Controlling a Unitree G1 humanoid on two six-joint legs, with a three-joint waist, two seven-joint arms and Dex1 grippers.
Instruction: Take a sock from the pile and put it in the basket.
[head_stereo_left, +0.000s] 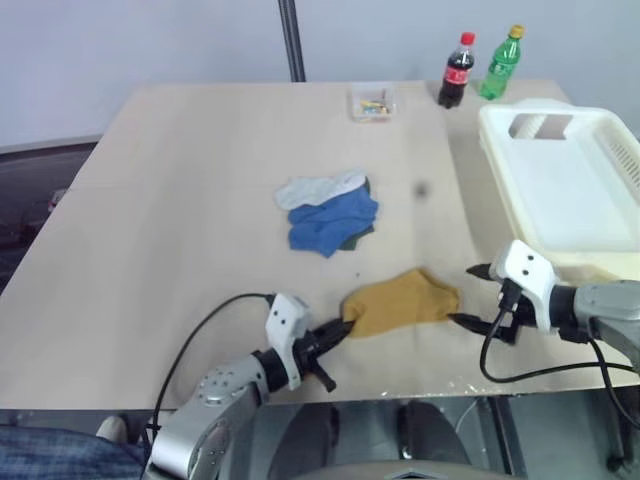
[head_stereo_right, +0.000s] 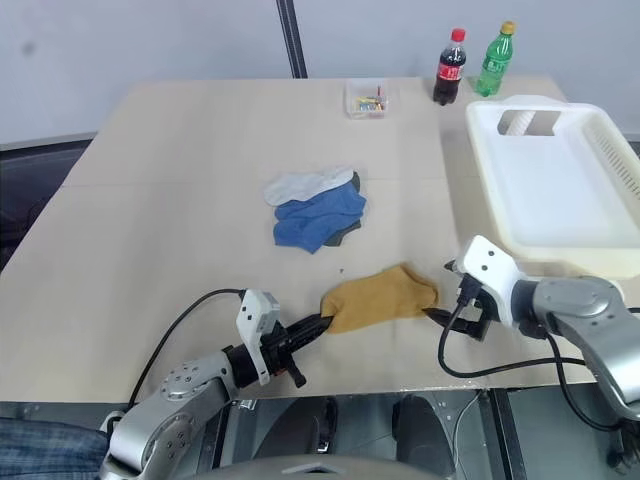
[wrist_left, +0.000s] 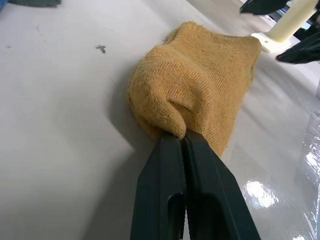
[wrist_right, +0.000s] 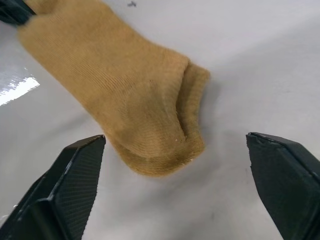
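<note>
A pale wooden tabletop (head_stereo_left: 180, 230) carries everything: near its middle lies the pile (head_stereo_left: 328, 212) of socks, blue over pale grey-white with a dark one under, and nearer the front edge a mustard-yellow sock (head_stereo_left: 402, 301) is held at one end by my left gripper. At the far edge stand a small clear box (head_stereo_left: 372, 104), a cola bottle (head_stereo_left: 456, 70) and a green bottle (head_stereo_left: 501, 64), the two bottles close together. The cream-white basket (head_stereo_left: 600, 262) rests on the right side.
</note>
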